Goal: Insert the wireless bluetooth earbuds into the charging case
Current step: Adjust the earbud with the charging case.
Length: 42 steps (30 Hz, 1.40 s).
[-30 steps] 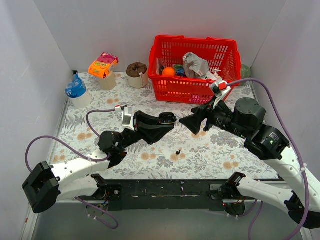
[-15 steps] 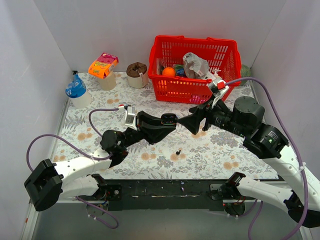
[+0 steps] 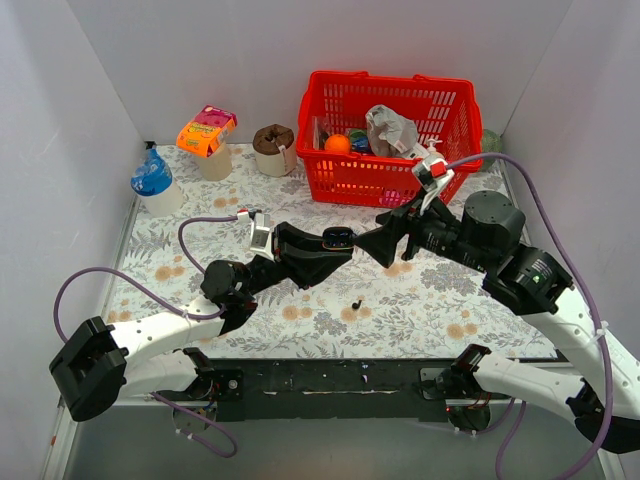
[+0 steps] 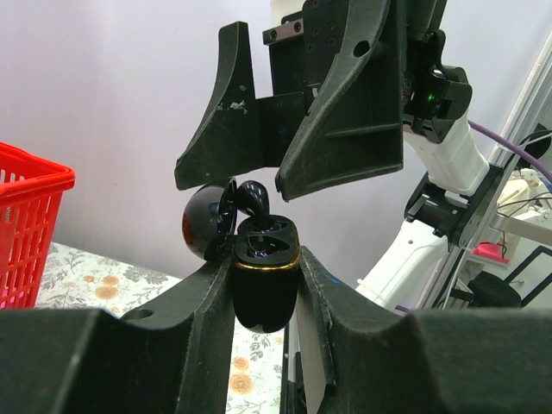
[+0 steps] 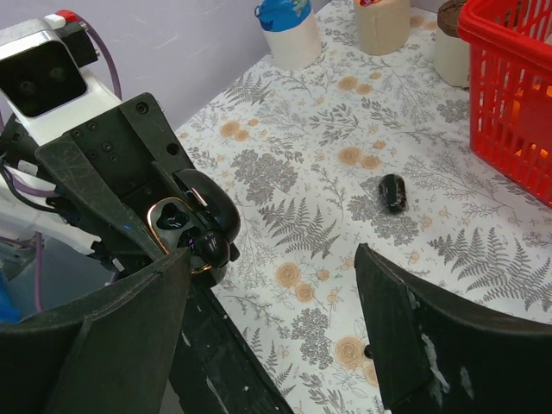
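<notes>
My left gripper [image 3: 335, 243] is shut on an open black charging case with a gold rim [image 4: 264, 259], held in the air with its lid [image 4: 205, 226] swung back. One black earbud [image 4: 253, 197] sits in the case's near socket and sticks up out of it; it also shows in the right wrist view [image 5: 211, 248]. The other socket [image 5: 171, 216] looks empty. My right gripper [image 5: 272, 259] is open, its fingers [image 4: 336, 129] right beside the case, not touching the earbud. A second earbud [image 3: 357, 302] lies on the floral table.
A black pebble-shaped case [image 5: 392, 191] lies on the table under the grippers. A red basket [image 3: 330, 180] with several items stands at the back right. A blue-capped bottle [image 3: 152, 183], an orange-topped cup [image 3: 207, 140] and a brown cup [image 3: 274, 148] stand at the back left.
My left gripper has shifted the case slightly right toward the right gripper. The right arm has leaned slightly left; the two grippers now nearly meet.
</notes>
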Each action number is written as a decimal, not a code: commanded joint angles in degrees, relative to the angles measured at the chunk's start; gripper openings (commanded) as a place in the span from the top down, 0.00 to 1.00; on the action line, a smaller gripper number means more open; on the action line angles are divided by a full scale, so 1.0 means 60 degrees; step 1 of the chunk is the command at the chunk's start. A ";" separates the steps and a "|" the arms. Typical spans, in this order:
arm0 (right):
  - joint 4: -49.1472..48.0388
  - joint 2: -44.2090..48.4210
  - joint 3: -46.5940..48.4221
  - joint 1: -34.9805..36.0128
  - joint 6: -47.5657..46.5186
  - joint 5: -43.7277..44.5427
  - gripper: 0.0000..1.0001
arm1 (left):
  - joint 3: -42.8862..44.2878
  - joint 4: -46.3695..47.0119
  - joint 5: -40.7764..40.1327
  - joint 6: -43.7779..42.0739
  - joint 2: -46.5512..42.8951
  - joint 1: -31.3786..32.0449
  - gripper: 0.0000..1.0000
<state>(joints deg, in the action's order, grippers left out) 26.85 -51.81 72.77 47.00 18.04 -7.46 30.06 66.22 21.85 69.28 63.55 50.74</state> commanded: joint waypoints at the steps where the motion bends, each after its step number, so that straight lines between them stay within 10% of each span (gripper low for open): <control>1: -0.0418 0.0417 0.0541 0.0047 -0.0165 0.0744 0.16 | -0.0030 0.0214 -0.0067 -0.0047 -0.0235 -0.0019 1.00; 33: -0.0066 -0.0066 0.0410 0.0062 0.0084 -0.0147 0.18 | 0.0043 0.0507 0.0153 -0.0135 -0.0177 -0.0019 1.00; 42: 0.0197 0.0344 0.0439 0.0047 0.0127 0.1740 0.18 | -0.0147 0.0741 0.0386 -0.0164 -0.0352 -0.0019 1.00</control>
<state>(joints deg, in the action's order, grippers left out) 27.40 -51.11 73.71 47.05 18.28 -3.42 29.89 68.34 22.41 69.19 62.92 50.74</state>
